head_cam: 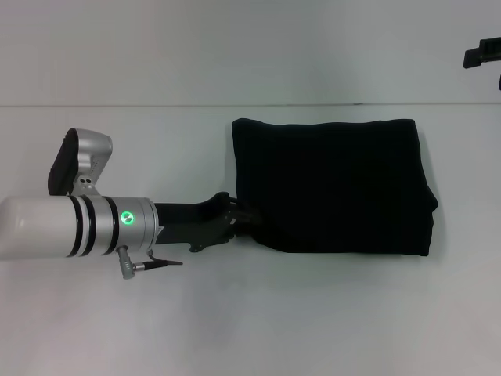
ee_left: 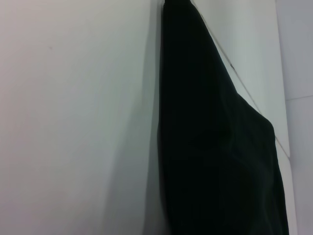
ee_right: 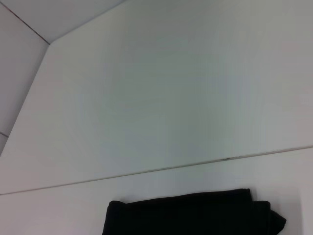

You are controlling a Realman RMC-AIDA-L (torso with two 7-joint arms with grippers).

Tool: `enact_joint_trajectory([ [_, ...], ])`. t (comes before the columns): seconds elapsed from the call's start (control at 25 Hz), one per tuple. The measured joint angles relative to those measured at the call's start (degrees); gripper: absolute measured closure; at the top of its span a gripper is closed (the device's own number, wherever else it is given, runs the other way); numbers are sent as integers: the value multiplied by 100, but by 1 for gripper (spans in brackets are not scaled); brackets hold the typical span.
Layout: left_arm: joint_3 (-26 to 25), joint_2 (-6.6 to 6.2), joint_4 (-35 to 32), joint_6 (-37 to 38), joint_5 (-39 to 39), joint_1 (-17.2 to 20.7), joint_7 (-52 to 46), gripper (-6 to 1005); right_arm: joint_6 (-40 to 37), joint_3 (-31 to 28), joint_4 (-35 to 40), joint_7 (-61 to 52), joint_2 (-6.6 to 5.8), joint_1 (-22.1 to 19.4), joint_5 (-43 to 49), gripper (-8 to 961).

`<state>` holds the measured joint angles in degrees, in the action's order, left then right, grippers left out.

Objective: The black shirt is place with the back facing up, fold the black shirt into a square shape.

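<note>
Left gripper (head_cam: 241, 213), reaching in low from the left, meets the near-left corner of the black shirt (head_cam: 337, 188); whether its fingers pinch the cloth cannot be told. The shirt lies folded to a near-square on the white table (head_cam: 235, 313). Soft, light, limp: best pinched at corners or edges. Right gripper (head_cam: 484, 55) parked far right, finger state unclear.

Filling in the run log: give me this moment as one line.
soft black shirt: folded, roughly rectangular, on white table | left end effector: at shirt's near-left edge | right end effector: far right, away
</note>
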<state>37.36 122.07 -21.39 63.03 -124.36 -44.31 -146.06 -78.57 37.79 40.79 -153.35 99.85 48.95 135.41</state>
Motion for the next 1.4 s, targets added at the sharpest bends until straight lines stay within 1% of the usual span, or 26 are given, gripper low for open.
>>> enact_joint_trajectory([
  [0.28,0,13,-9,55,0,6,56,793,13,0,-1,7,12,-7,18,8],
  [0.52,-31,17,-32,142,5,26,316,967,18,0,-1,16,16,-8,14,8],
  [0.8,-73,14,-256,422,17,252,526,965,2,0,-5,16,25,-8,-3,8],
  [0.92,-79,6,-435,768,21,474,573,965,-21,0,-10,16,26,-9,-6,8],
  [1.0,-92,-4,-628,1093,17,690,568,964,-34,0,-10,16,31,-8,-6,8],
  [1.12,-86,-22,-845,1514,-47,958,537,964,-46,1,-10,16,58,-8,-6,8],
  [1.2,-96,-30,-928,1629,-98,1068,531,963,-45,1,-10,17,75,-8,-6,8],
  [1.24,-96,-30,-928,1629,-98,1068,531,963,-46,1,-10,18,83,-8,-6,8],
  [1.32,-112,-77,-961,1711,-249,1113,517,962,-45,3,-10,21,95,-8,-6,8],
  [1.4,-112,-77,-961,1711,-249,1113,517,962,-43,5,-10,24,109,-8,-23,8],
])
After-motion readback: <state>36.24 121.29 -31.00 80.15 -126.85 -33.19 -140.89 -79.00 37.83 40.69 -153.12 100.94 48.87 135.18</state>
